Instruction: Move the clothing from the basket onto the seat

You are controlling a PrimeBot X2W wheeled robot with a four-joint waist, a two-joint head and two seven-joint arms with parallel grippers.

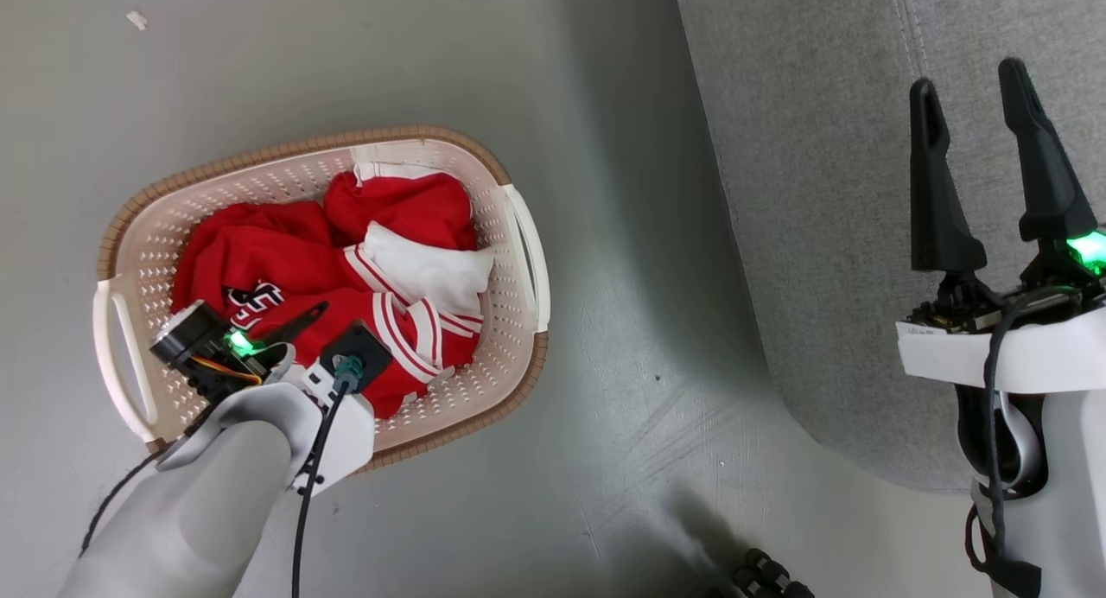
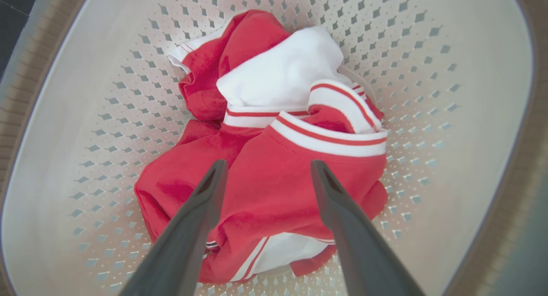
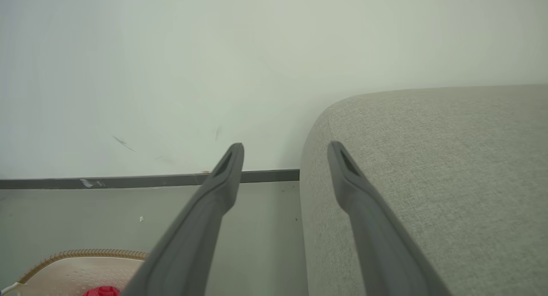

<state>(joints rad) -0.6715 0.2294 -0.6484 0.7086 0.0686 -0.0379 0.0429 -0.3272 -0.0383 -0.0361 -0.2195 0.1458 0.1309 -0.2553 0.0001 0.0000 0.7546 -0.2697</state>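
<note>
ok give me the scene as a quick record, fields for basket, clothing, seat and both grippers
basket: cream perforated plastic laundry basket on the grey floor
clothing: red fabric garments with white striped trim, bunched inside the basket
seat: large grey woven-fabric sofa cushion, right of the basket, apart from it
left gripper: open, pointing down at the clothing, holding nothing
right gripper: open, over the seat, holding nothing

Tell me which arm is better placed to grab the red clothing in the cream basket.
Left. The left claw hangs open over the red, white-trimmed fabric garments inside the cream perforated plastic basket; the right claw is open by the grey woven-fabric sofa cushion, away from them.
</note>
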